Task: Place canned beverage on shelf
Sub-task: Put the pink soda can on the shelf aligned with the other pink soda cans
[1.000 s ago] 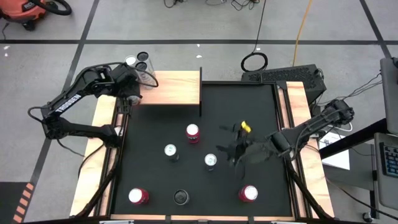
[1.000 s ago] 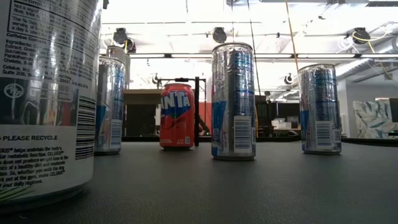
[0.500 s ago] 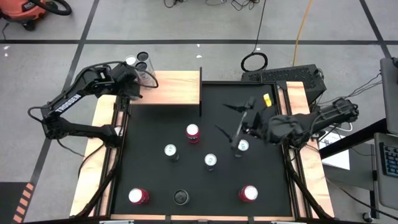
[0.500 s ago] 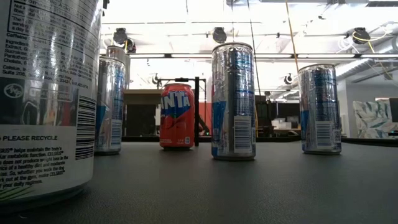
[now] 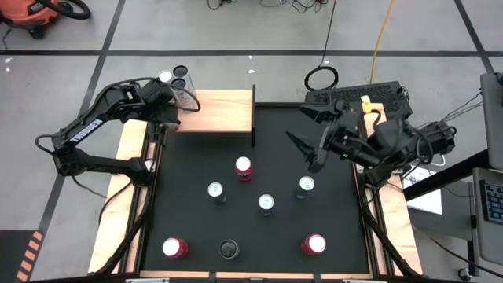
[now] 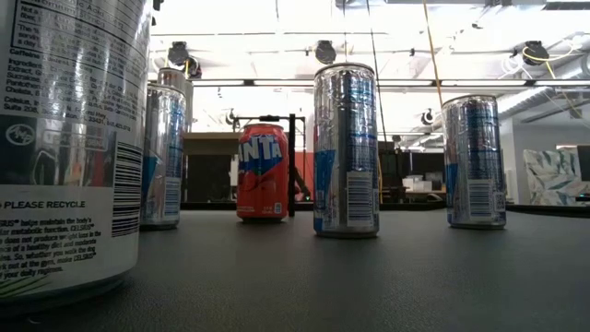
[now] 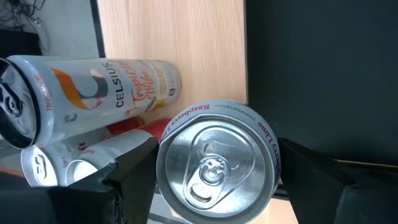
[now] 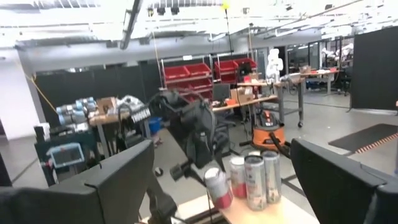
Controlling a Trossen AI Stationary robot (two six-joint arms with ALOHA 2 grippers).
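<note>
Shelf (image 5: 224, 112) of pale wood sits at the far left of my black mat (image 5: 330, 228), its board bare where I can see it, with three cans (image 5: 177, 79) standing at its far left corner. My left gripper (image 5: 174, 110) is at that corner, jaws closed around a silver can (image 7: 214, 163) whose top faces my wrist camera, a white Celsius can (image 7: 99, 93) just beyond it. My right gripper (image 5: 310, 145) hangs above the far right of the mat, jaws spread wide and empty. Seven cans stand loose on the mat: a red one (image 5: 244, 167) nearest the shelf, three silver ones (image 5: 266, 203) mid-mat, two red (image 5: 174, 248) and one dark (image 5: 229, 249) along the near edge.
</note>
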